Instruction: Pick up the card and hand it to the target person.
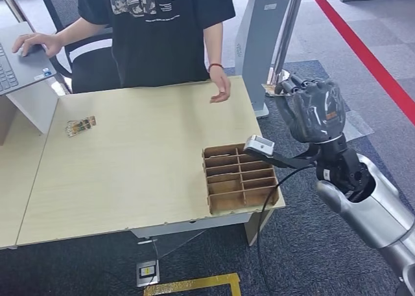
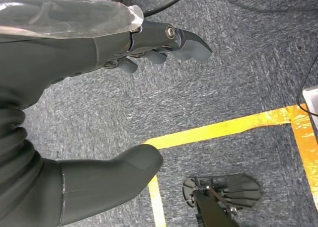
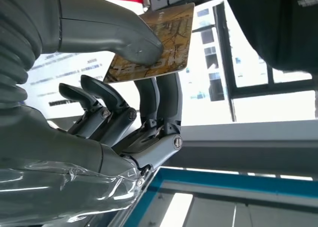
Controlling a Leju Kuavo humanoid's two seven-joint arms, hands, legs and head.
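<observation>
My right hand is raised off the table's right edge and pinches a brown patterned card between thumb and fingers; the card's edge pokes out toward the person. The person in a black T-shirt stands behind the table, one hand resting on the far right corner, the other on a laptop. A second card lies on the table at the left. My left hand hangs over the carpet, fingers apart, holding nothing.
A cardboard divider tray sits on the wooden table at the near right corner. A laptop stands at far left. A grey stand rises behind my right hand. Yellow floor tape crosses the carpet.
</observation>
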